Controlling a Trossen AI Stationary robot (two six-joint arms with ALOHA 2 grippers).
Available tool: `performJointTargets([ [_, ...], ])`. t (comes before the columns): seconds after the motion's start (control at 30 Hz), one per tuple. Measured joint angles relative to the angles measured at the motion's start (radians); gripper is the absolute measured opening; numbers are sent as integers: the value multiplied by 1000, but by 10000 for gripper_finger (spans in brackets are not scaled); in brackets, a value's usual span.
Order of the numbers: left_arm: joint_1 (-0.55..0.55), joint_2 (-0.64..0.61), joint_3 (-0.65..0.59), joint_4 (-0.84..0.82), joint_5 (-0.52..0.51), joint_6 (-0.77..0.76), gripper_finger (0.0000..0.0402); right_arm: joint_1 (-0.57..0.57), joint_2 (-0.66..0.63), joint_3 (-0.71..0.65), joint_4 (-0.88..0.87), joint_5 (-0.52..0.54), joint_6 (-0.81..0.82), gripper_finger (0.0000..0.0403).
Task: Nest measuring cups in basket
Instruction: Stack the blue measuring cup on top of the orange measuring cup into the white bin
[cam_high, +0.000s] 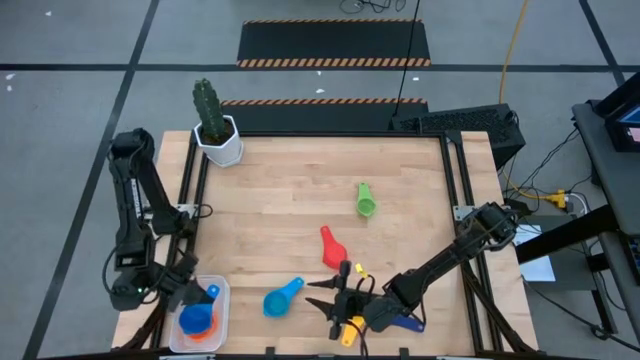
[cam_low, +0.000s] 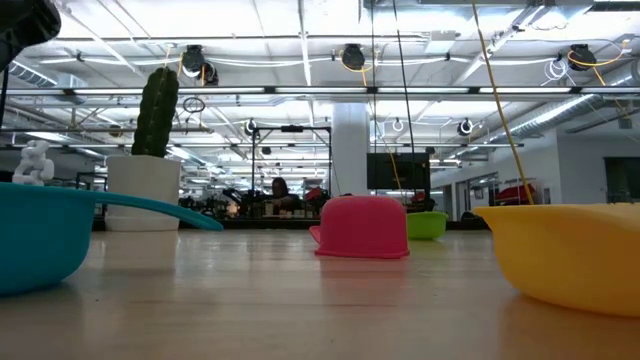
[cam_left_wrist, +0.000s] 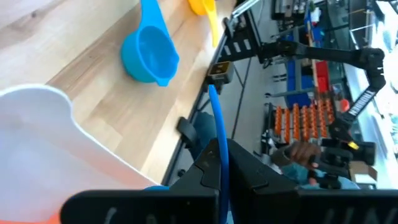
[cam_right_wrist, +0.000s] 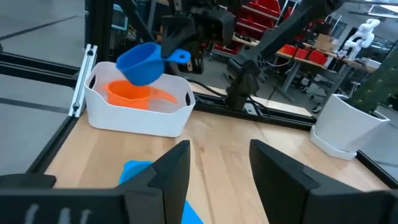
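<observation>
The white basket (cam_high: 222, 300) sits at the table's near-left corner with an orange cup (cam_right_wrist: 127, 93) in it. My left gripper (cam_high: 203, 293) is shut on a blue cup (cam_right_wrist: 142, 63) above that basket. My right gripper (cam_high: 325, 297) stands open near the near edge, its fingers pointing left at a light blue cup (cam_high: 279, 299) that lies on the wood. A yellow cup (cam_high: 350, 330) and a dark blue cup (cam_high: 407, 322) lie under the right arm. The red cup (cam_high: 330, 246) stands upside down mid-table, and the green cup (cam_high: 366, 201) lies farther back. My left gripper pinches the blue cup's handle (cam_left_wrist: 217, 134) between its two fingers, with the handle's free end (cam_right_wrist: 179, 57) sticking out past them. The fingers come slanting down from the table's left side. The cup is lifted clear and hangs slightly tilted over the orange cup in the basket.
A white hexagonal pot (cam_high: 220, 143) with a cactus stands at the far-left corner. Dark metal rails (cam_high: 452, 190) run along the table's left and right edges. Bare wood stretches between the pot, the green cup and the red cup.
</observation>
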Motion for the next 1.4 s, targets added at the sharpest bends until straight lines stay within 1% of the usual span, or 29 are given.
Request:
performJointTargets([
  [0.2,-7,109,0,19,2,-73,10,2,0,0,0,0,7,160],
  [0.3,-21,139,0,19,11,-116,12,2,0,0,1,1,-1,160],
  [0.47,-45,140,0,20,11,-138,14,1,0,0,1,1,-26,160],
  [0.8,-46,140,0,-18,12,-122,16,-4,0,0,1,1,-123,160],
  [0.9,-47,140,0,-15,32,-121,21,-8,0,0,1,1,-160,160],
  [1.0,-47,140,0,-14,34,-100,41,-15,-10,0,-10,0,-191,160],
  [1.1,-47,140,0,-17,46,-81,76,-18,-37,0,-24,-1,-220,160],
  [1.23,-44,137,0,-57,52,-111,121,-21,-83,0,-70,-4,-267,160],
  [1.3,-44,120,0,-87,53,-132,137,-23,-105,0,-104,-6,-280,160],
  [1.4,-44,63,0,-134,55,-141,155,-30,-136,0,-160,-6,-288,160],
])
